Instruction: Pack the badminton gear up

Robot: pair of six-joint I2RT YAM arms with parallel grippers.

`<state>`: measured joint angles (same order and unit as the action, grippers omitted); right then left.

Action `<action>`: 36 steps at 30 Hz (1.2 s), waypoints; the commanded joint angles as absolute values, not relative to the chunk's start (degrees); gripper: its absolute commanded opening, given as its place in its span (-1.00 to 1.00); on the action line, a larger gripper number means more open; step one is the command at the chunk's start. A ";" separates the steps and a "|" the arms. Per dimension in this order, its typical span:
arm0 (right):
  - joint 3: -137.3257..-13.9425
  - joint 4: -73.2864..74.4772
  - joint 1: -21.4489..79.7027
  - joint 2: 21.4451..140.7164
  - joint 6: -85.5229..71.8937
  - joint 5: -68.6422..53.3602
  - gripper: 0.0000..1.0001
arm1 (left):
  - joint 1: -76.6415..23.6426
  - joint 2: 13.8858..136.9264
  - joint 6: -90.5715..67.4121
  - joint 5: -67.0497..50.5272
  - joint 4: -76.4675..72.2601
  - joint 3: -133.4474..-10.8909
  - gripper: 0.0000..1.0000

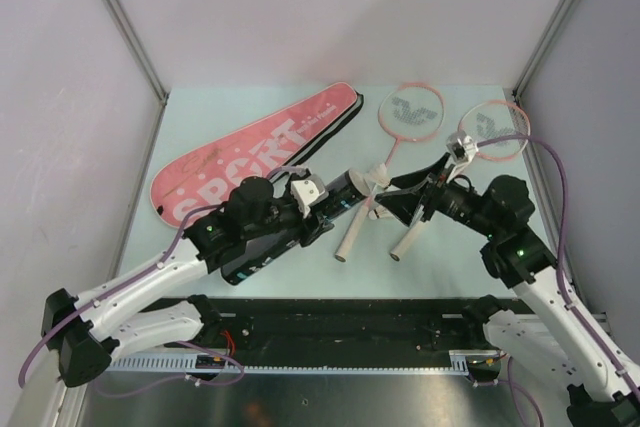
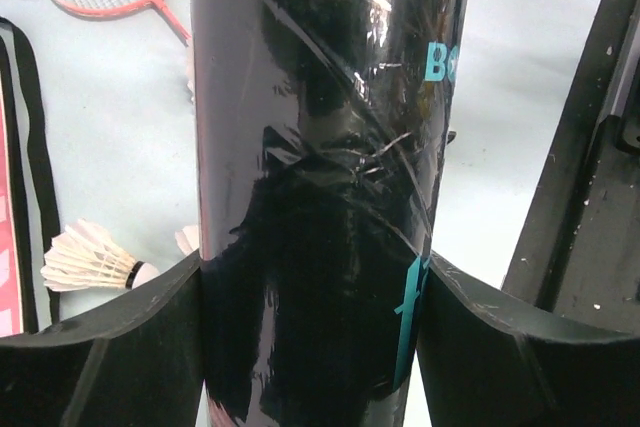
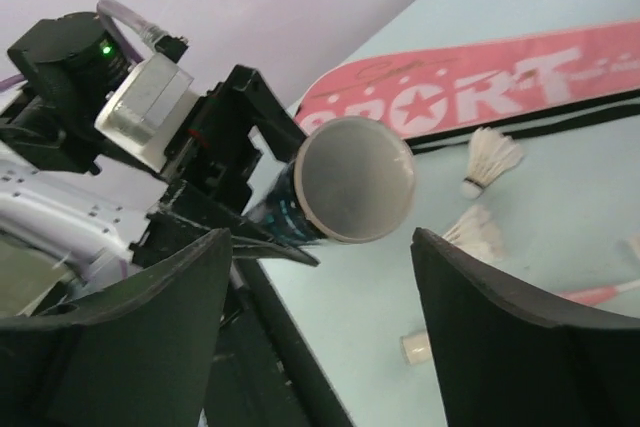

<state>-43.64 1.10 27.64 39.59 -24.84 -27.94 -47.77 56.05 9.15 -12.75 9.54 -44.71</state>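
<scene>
Now | L pincer (image 2: 310,282) clamped on tube (image 2: 320,97) | R pincer (image 3: 320,267) apart | shuttlecocks (image 3: 492,155) beside bag (image 3: 480,87)

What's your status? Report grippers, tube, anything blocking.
Left gripper jaws clamped on black tube. Right gripper jaws open, empty, facing tube's end. Shuttlecocks loose on table, not blocking.
</scene>
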 commanded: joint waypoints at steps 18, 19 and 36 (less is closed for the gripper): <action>-49.31 4.57 35.77 49.48 -13.97 -39.20 -0.24 | -47.81 54.49 18.02 -21.00 10.11 -44.47 -0.40; -49.31 4.22 35.95 49.48 -13.97 -39.20 -0.36 | -47.81 54.49 18.10 -21.01 10.11 -44.47 -0.39; -38.68 -1.56 33.14 31.56 -22.48 -25.93 -1.00 | -47.81 57.48 20.65 -17.93 12.83 -44.47 -0.70</action>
